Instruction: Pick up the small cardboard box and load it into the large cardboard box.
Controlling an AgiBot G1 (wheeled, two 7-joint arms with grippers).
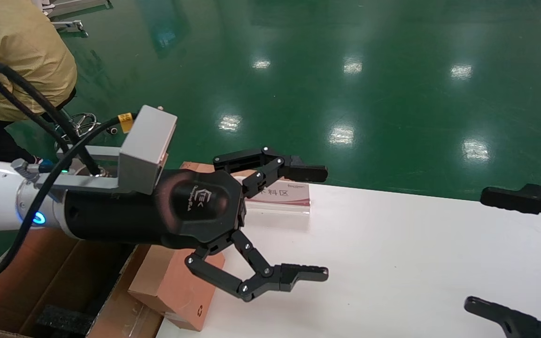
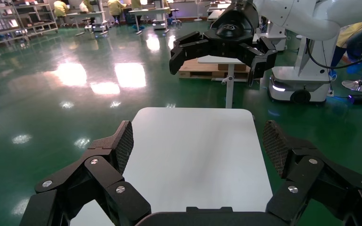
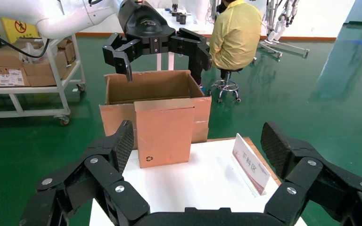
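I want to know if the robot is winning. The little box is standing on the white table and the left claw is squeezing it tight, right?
Not quite. The small cardboard box does stand on the white table, but the left gripper is open and empty above it, as the head view shows.

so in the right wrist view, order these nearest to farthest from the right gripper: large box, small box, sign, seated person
1. sign, on the table, nearest the right gripper
2. small box, at the table's far edge
3. large box, just behind it
4. seated person, farther back on the floor
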